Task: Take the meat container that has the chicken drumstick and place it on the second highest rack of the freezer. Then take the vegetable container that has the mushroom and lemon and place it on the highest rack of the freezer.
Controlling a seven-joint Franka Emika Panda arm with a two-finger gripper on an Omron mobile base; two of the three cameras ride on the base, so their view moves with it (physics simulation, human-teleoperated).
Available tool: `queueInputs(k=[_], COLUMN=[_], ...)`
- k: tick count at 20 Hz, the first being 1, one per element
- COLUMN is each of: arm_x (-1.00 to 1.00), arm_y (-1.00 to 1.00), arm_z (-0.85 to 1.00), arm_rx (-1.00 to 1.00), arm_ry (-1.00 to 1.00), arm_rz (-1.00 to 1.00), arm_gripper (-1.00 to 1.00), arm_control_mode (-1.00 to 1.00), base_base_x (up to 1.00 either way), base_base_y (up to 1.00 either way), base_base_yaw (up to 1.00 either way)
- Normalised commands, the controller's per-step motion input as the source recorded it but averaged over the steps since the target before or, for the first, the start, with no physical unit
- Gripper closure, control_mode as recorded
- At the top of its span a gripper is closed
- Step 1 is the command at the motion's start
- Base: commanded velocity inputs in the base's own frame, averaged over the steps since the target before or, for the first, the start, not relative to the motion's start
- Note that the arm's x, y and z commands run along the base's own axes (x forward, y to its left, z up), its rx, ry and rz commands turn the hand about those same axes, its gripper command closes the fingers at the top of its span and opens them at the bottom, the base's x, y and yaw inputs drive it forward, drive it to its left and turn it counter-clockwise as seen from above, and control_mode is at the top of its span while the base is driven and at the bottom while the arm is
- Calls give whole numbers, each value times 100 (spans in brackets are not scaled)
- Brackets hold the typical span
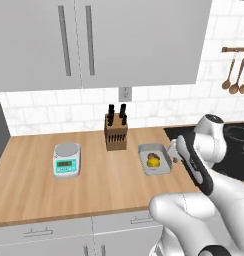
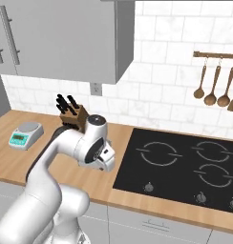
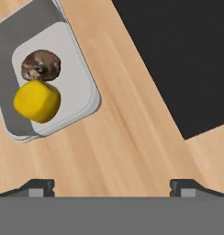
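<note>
The vegetable container (image 1: 159, 171) is a shallow pale grey tray on the wooden counter, right of the knife block. In it lie the yellow lemon (image 1: 154, 162) and the brown mushroom (image 1: 152, 155), touching each other. My gripper (image 1: 173, 156) hovers just right of the tray, between it and the cooktop. In the hand view the container (image 3: 75, 80) sits at the upper left with the lemon (image 3: 36, 101) and mushroom (image 3: 41, 65), off to the side of my gripper (image 3: 112, 188). The fingertips stand wide apart with bare wood between them. The meat container, the chicken drumstick and the freezer are out of view.
A knife block (image 1: 116, 132) stands at the back of the counter and a kitchen scale (image 1: 67, 159) sits to its left. The black cooktop (image 2: 180, 167) lies to the right. Wooden spoons (image 2: 211, 86) hang on the tiled wall. Grey wall cabinets (image 1: 94, 40) hang overhead.
</note>
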Motion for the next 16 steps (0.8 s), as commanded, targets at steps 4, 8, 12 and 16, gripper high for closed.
queueInputs(k=[4, 8, 12, 16], arm_x=[42, 40, 26, 12], arm_y=[5, 1, 0, 0], arm_z=[-33, -26, -11, -31], arm_rx=[0, 0, 0, 0], arm_ry=[4, 1, 2, 6], arm_rz=[0, 0, 0, 0], arm_gripper=[-100, -100, -100, -100], arm_control_mode=[-100, -100, -100, -100], base_base_x=[0, 0, 0, 0], base_base_y=[0, 0, 0, 0], base_base_yaw=[0, 0, 0, 0])
